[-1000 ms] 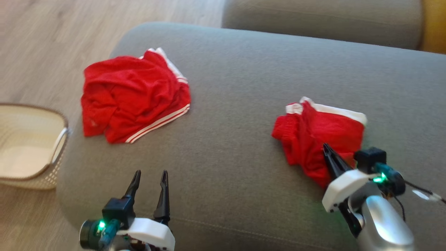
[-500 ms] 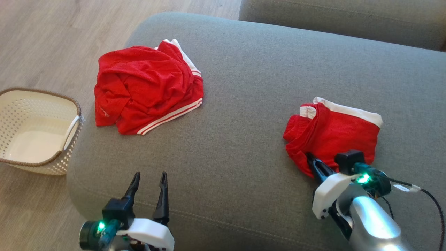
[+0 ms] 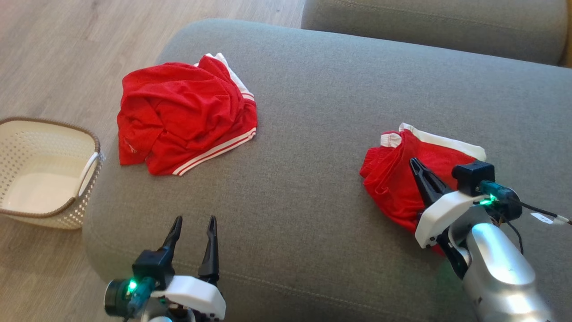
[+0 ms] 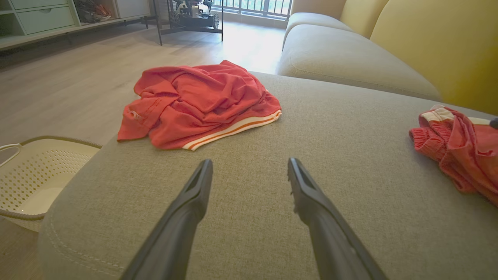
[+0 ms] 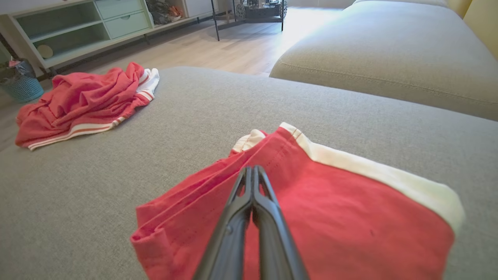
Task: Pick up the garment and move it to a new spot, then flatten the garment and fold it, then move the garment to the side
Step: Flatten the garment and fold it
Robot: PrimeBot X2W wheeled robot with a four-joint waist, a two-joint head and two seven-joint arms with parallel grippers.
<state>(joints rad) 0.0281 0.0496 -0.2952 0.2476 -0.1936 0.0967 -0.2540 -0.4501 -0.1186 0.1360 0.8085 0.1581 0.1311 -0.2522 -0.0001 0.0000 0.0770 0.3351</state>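
A folded red garment (image 3: 393, 188) with a white band lies on the right of the grey sofa cushion (image 3: 313, 112); it also shows in the left wrist view (image 4: 463, 147) and the right wrist view (image 5: 350, 210). My right gripper (image 3: 413, 162) is shut, its fingers pressed together and lying over the garment's top (image 5: 252, 169). I see no cloth pinched between them. My left gripper (image 3: 194, 220) stands open over bare cushion near the front edge (image 4: 249, 165), holding nothing.
A second red garment (image 3: 178, 116) with white stripes lies crumpled at the cushion's far left (image 4: 202, 101) (image 5: 81, 97). A cream perforated basket (image 3: 96, 143) sits on the wooden floor to the left. Another sofa cushion (image 3: 424, 22) lies behind.
My right gripper has moved from the folded garment's near edge to over its top, still shut, and the garment looks slightly more bunched. The head camera has shifted. The left gripper has stayed put.
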